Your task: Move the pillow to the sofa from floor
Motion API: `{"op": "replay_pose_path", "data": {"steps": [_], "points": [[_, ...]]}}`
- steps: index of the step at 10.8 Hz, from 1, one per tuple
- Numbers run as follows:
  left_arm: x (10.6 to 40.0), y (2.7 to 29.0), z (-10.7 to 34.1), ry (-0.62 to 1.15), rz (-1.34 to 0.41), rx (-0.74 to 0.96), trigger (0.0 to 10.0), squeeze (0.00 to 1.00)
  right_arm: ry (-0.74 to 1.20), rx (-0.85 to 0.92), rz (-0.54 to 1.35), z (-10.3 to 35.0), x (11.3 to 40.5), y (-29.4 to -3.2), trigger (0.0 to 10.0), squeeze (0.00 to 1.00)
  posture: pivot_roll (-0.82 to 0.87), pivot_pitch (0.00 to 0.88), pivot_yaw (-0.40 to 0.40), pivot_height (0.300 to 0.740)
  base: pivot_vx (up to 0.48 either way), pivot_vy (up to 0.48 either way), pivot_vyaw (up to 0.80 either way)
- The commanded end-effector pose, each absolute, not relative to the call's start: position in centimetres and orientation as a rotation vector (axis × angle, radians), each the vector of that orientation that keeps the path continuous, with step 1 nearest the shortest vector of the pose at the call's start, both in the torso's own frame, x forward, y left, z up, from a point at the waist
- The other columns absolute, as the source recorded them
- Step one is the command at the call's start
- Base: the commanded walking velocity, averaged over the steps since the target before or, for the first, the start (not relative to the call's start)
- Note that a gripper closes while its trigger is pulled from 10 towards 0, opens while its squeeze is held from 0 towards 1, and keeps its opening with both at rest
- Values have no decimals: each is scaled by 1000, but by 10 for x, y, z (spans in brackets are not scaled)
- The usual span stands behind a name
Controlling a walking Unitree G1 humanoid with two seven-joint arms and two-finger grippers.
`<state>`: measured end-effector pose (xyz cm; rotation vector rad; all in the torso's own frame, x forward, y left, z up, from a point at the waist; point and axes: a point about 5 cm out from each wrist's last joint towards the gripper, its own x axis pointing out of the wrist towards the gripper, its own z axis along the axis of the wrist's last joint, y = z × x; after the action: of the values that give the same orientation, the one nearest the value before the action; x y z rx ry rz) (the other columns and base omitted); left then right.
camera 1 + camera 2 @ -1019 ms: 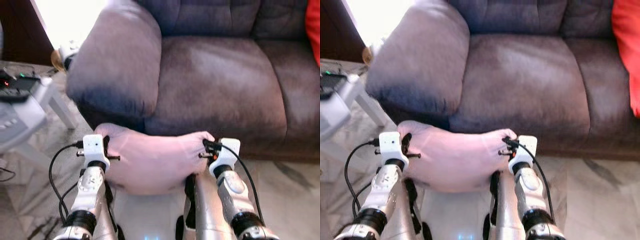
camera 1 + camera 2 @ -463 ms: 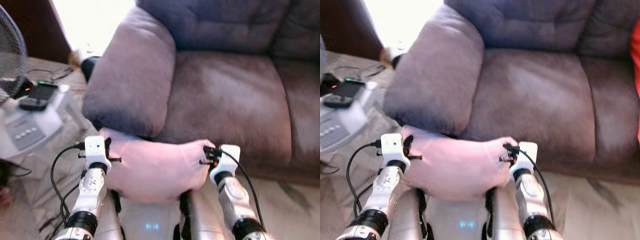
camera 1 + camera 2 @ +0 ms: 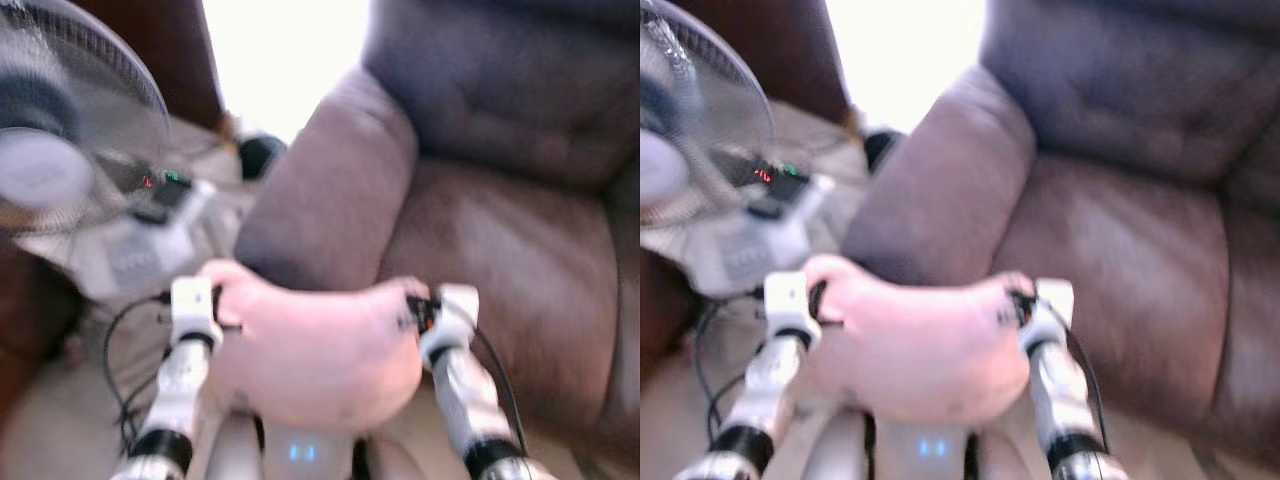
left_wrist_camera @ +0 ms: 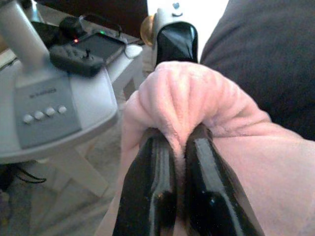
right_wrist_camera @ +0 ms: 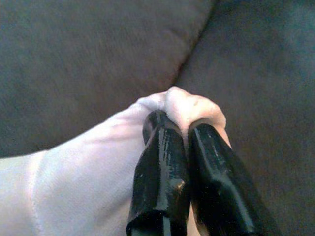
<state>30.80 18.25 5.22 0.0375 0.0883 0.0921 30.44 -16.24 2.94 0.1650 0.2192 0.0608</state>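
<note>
Now fluffy pink pillow point(image 3: 315, 355) pinched by left tool point(image 4: 179, 147), right tool point(image 5: 183, 129), before plush grey sofa point(image 3: 480, 230).

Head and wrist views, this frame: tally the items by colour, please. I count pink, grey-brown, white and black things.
Pink: 1, the pillow, pinched at each end by the left gripper and right gripper.
Grey-brown: 1, the sofa.
White: 2, the fan and small table.
Black: 3, the remote, the flat device beside it and the object by the doorway.
Total: 7.
</note>
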Motion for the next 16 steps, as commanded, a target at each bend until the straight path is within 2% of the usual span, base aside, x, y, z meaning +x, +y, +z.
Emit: {"op": "replay_pose_path", "data": {"steps": [1,11,16], "points": [[312,201,73,-26,176,35,10000,0,68,152,-5,56,315,-181,10000,0,79,109,-71,740,0,0,0],[312,204,73,-26,176,29,10000,0,37,160,-3,61,317,-184,10000,0,82,106,-70,740,0,0,0],[306,209,56,49,194,0,10000,0,127,165,-19,44,312,-185,10000,0,91,81,-68,740,0,0,0]]}}
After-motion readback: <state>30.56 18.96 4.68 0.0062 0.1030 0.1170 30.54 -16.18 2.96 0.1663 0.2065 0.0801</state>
